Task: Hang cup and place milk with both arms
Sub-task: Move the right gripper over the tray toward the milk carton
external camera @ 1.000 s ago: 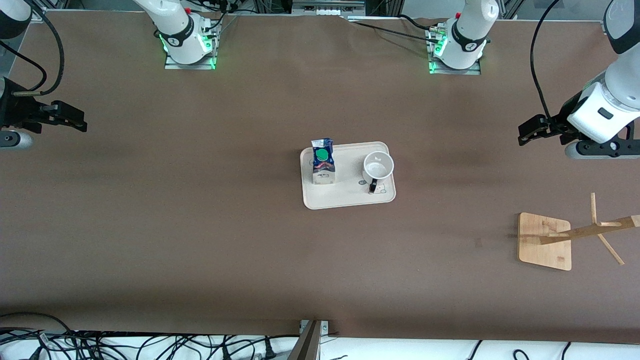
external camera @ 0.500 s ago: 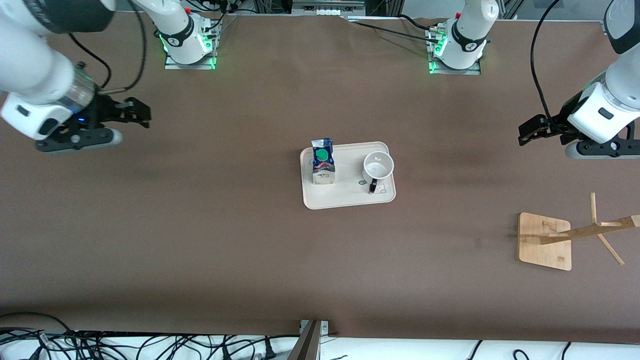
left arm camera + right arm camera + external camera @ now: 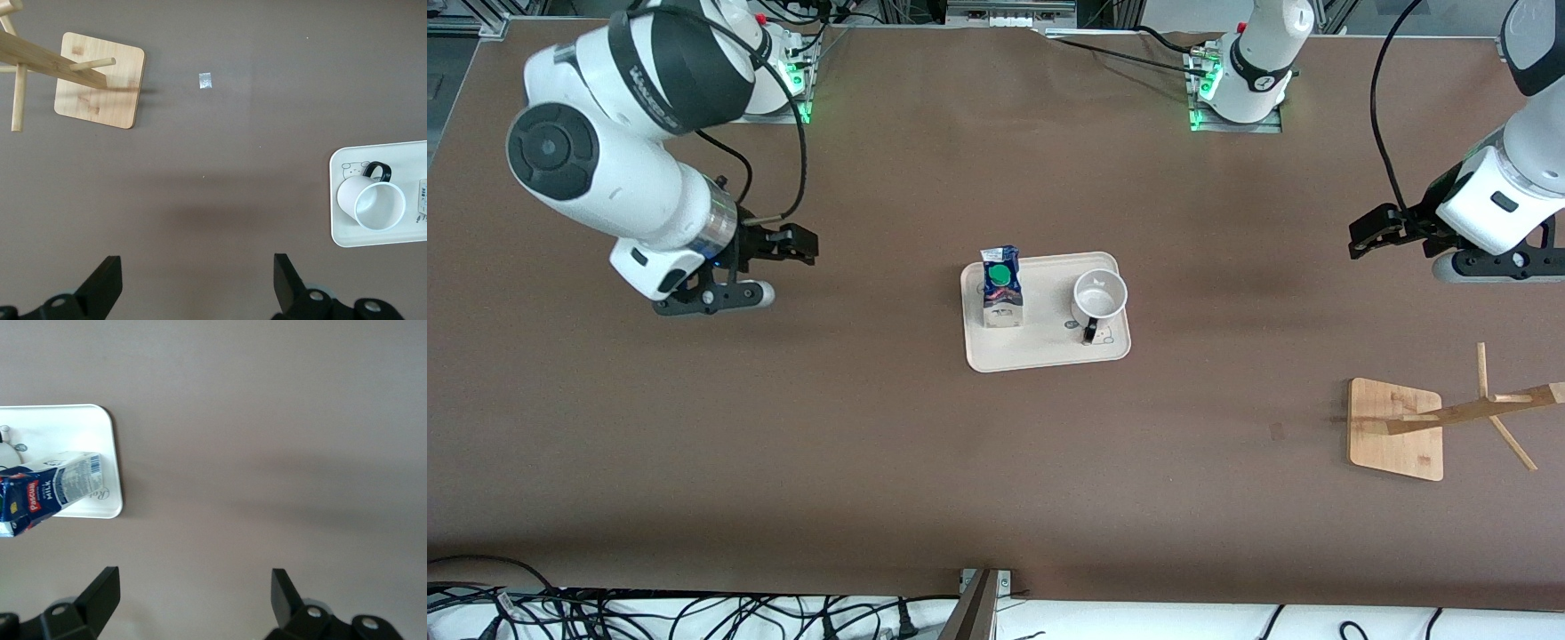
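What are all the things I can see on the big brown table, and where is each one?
table: one, brown, under everything.
tray: one, cream, at the middle of the table.
milk: one carton, blue top, green cap, white sides, upright on the tray, at the end toward the right arm.
cup: one, white with a black handle, upright on the tray, beside the milk, at the end toward the left arm.
wooden rack: one, light wood, square base with pegs, toward the left arm's end, nearer the front camera than the tray.
right gripper: one, black, fingers open, over bare table between the right arm's end and the tray.
left gripper: one, black, fingers open, over bare table at the left arm's end.
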Tool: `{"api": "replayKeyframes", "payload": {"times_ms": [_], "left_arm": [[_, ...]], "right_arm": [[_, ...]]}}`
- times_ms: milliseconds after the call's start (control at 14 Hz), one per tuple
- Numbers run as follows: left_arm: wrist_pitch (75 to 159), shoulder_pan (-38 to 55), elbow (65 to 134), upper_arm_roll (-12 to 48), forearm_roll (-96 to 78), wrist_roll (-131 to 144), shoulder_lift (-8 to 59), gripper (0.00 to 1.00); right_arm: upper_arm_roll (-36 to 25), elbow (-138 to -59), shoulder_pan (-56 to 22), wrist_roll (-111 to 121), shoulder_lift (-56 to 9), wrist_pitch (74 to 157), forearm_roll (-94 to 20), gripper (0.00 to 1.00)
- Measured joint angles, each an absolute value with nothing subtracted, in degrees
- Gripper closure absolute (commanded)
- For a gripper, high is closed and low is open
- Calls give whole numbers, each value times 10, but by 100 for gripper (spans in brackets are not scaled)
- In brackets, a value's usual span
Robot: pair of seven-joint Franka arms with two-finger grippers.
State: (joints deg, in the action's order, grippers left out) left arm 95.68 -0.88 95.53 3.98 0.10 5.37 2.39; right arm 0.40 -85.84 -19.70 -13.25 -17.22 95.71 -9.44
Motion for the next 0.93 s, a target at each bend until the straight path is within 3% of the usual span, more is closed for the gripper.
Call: {"api": "replayKeyframes", "payload": {"times_ms": [500,714,929], "left_arm": [[957,-9,955,40,1,54,24,0],[957,-9,955,40,1,54,24,0],[957,-9,955,40,1,54,24,0]], "right_arm": [[-2,-839,-325,-297,-225,1023,-95,0],[-42,-800,-411,-328,-265,1030,-90,0],[-56,-784,-444,-345,-285,1053,-90,0]]}}
